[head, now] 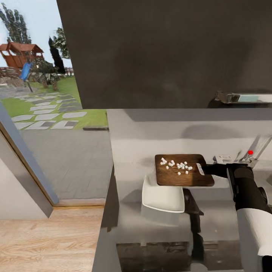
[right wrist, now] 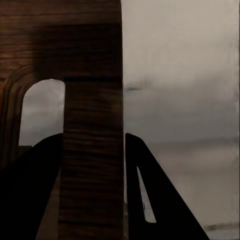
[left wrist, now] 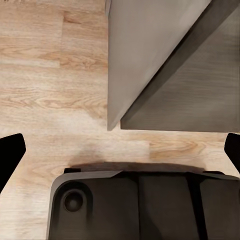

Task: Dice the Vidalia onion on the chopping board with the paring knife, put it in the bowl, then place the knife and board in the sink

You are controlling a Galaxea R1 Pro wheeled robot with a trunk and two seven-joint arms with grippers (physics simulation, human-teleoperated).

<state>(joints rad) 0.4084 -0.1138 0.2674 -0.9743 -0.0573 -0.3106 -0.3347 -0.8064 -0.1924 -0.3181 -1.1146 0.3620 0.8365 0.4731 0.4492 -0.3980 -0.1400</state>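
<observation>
Right tool (head: 207,169) is clamped on the handle end of the chopping board (head: 183,174), holding it raised and roughly level above the grey bench (head: 128,151). In the right wrist view its two dark fingers (right wrist: 150,190) sit either side of the board's handle strip (right wrist: 92,150), next to the handle's cut-out. Small white cubes of diced onion (head: 175,165) lie scattered on the board's far half. The white squarish bowl (head: 162,196) sits on the bench directly beneath the board's near edge, partly covered by it. To the right, part of the chrome faucet with its red knob (head: 250,152) marks the sink. Left tool hangs low over the wood floor (left wrist: 55,80) beside the cabinet corner, its two fingertips (left wrist: 10,155) wide apart and holding nothing. The step in hand looks like moving the dice into the bowl. The next move probably calls for tilting the board toward the bowl so the pieces slide off inside the rim, not onto the bench.
</observation>
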